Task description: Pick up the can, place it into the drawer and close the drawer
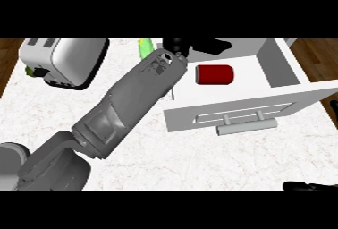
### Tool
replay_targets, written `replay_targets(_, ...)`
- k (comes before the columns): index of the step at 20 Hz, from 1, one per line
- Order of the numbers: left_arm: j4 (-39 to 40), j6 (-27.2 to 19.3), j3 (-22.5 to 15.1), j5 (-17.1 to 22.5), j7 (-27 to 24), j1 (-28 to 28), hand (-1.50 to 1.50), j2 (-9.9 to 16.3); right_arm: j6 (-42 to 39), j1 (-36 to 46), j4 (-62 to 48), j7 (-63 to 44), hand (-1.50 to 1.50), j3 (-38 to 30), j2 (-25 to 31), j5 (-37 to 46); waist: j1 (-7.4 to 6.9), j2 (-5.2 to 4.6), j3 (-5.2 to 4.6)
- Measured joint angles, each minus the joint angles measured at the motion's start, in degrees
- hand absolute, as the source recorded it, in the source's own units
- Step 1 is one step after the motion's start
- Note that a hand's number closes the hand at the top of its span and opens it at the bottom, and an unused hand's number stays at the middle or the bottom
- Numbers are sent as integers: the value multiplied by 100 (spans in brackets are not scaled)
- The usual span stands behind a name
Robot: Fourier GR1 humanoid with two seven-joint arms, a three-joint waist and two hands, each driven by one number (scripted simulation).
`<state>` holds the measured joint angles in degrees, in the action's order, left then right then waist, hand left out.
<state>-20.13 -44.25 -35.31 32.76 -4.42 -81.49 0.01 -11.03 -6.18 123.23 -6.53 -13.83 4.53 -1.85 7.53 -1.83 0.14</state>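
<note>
A red can [214,74] lies on its side inside the open white drawer [277,67], near its left wall. My left forearm reaches diagonally from the lower left up to the drawer's back left corner. My left hand [179,45] is just behind the can, apart from it, with its fingers stretched to the right and holding nothing. The drawer's front panel with its grey handle [246,127] juts out over the counter. My right hand [309,185] rests open at the lower right edge, only partly in view.
A silver toaster [63,60] stands at the back left of the white marble counter [198,161]. A green object [145,46] lies beside my left wrist, mostly hidden. Wooden floor shows past both counter ends.
</note>
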Motion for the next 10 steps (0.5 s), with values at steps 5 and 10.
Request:
replay_targets(5, -114, -40, 31, 230, -5, -16, -150, 0, -16, 38, 249, 231, -150, 160, 226, 668, -43, 12, -4)
replay_targets(10, -229, -91, 105, 478, -134, -27, -150, -1, -33, 171, 454, 279, -150, 405, 443, 1303, -111, 22, -7)
